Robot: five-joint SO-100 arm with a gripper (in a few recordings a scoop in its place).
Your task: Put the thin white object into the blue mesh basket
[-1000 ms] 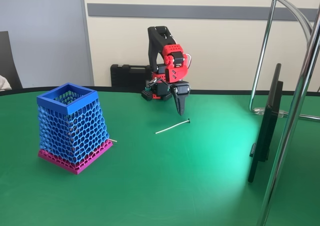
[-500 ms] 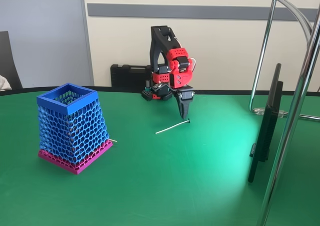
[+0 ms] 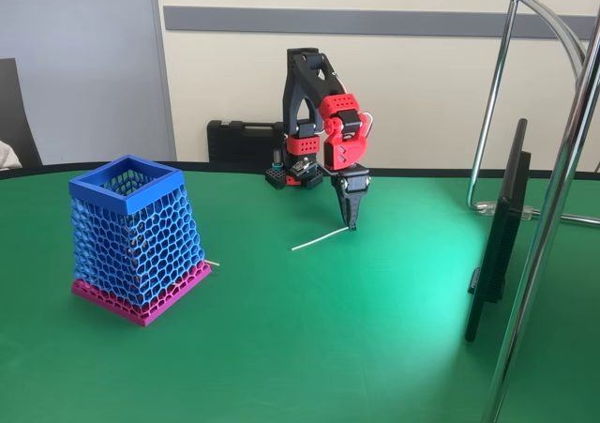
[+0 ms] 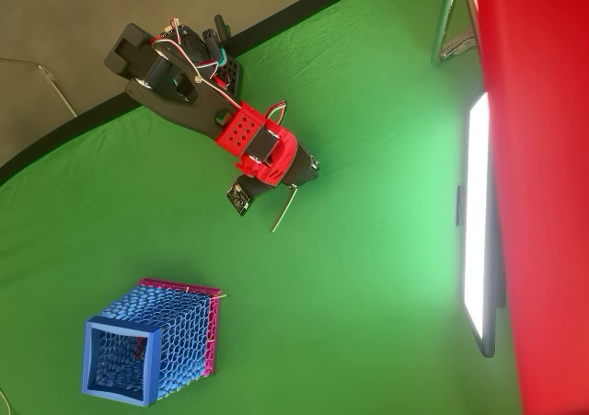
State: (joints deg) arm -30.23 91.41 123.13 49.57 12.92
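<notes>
Reach/pre-grasp step: gripper [image 3: 352, 222] points straight down over the far end of the thin white object [image 3: 321, 240], which lies flat on the green table [image 3: 375, 348]; can't tell whether the fingers are apart or together, nor whether they touch the stick. Blue mesh basket [image 3: 136, 235] stands upright, well apart, at about 8 o'clock from the stick in the fixed view. Next, I'd judge: straddle the stick, pinch, lift level, carry over the rim, drop.

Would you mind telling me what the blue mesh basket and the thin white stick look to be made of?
The blue mesh basket looks like matte printed plastic: rigid honeycomb walls, solid rim. The thin white stick seems plastic or paper, too thin to tell.
</notes>
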